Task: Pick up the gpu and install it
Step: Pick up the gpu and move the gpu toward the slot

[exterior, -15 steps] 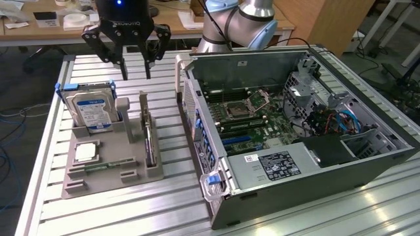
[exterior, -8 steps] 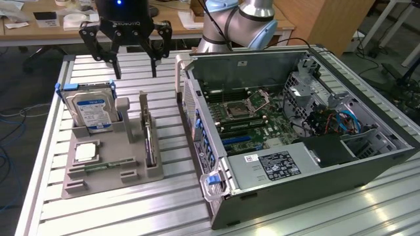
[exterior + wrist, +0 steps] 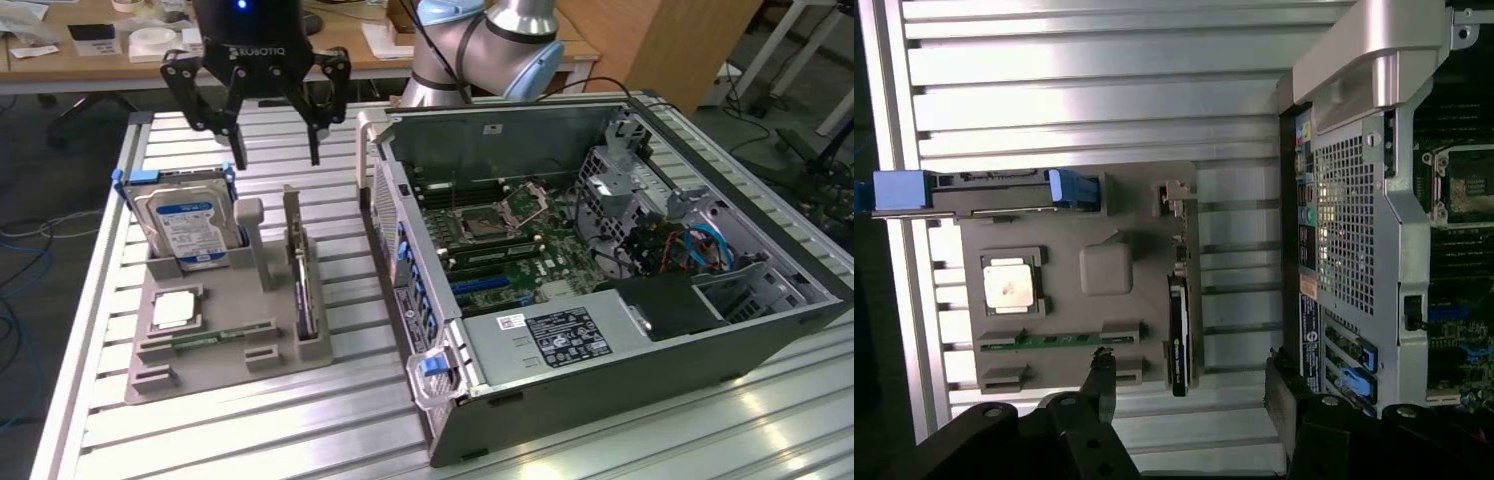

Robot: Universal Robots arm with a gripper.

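Observation:
The gpu [image 3: 304, 288] stands on its long edge in a slot of the grey holder [image 3: 214, 375], a thin dark card with a metal bracket at the far end. In the wrist view the gpu [image 3: 1179, 338] shows edge-on as a narrow dark strip. My gripper [image 3: 279, 158] hangs well above the far end of the holder, open, with nothing between its fingers. Seen from the wrist, my gripper [image 3: 1192, 392] has one fingertip on each side of the card's line, high above it.
On the same holder stand a hard drive [image 3: 187, 225] with blue clips, a processor chip [image 3: 176, 310] and a green memory stick [image 3: 207, 338]. The open computer case [image 3: 787, 300] lies at the exterior view's right, close beside the holder, on the slatted aluminium table [image 3: 334, 440].

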